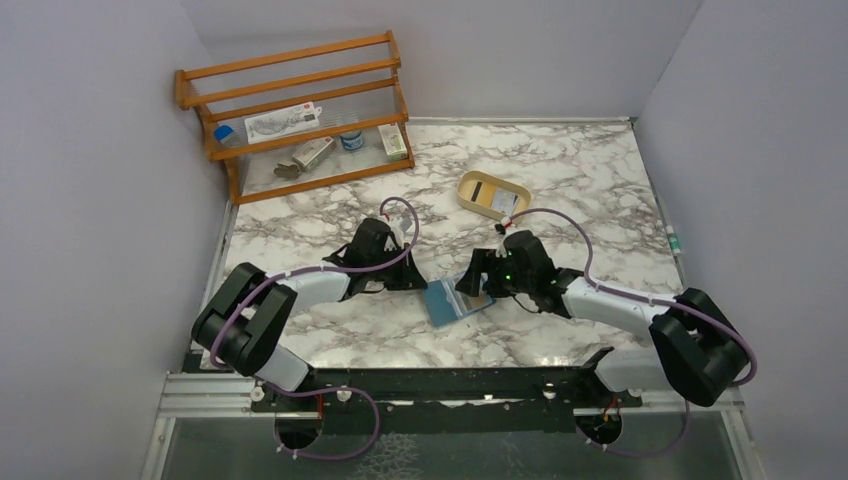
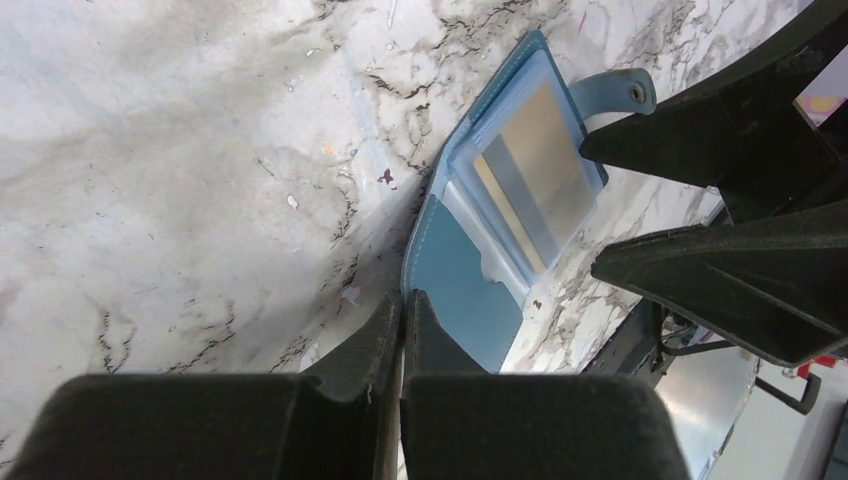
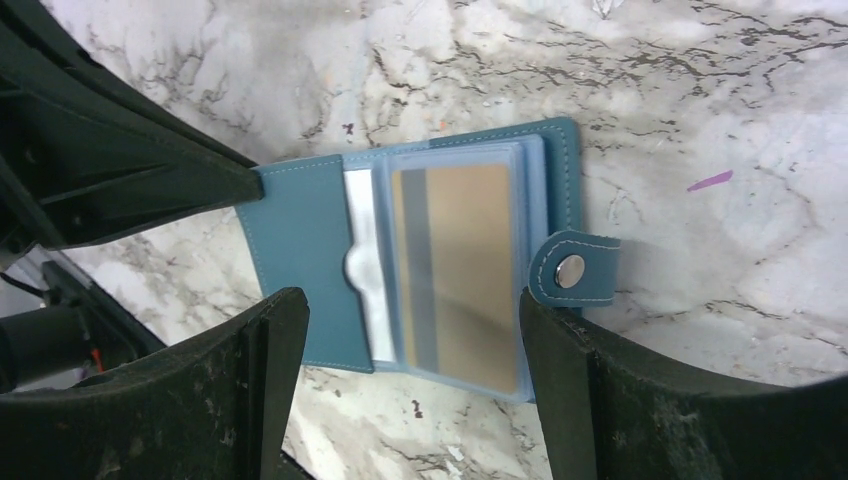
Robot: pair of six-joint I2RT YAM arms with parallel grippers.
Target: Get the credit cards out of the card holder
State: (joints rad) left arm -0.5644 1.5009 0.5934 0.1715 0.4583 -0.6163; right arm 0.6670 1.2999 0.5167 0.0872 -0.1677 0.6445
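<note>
The teal-blue card holder [image 1: 450, 300] lies open on the marble table between my two grippers. In the right wrist view its clear sleeves [image 3: 465, 270] hold a card that looks tan with a grey stripe. A white card edge [image 3: 360, 230] sticks out of the left pocket, and the snap tab [image 3: 572, 268] points right. My left gripper [image 2: 402, 300] is shut, with its tips on the edge of the holder's plain flap [image 2: 460, 280]. My right gripper [image 3: 408, 300] is open, one finger on each side of the holder's near edge, and it grips nothing.
A tan rounded tray [image 1: 493, 194] with a card in it stands behind the right arm. A wooden rack [image 1: 300, 110] with small items stands at the back left. Grey walls close in both sides.
</note>
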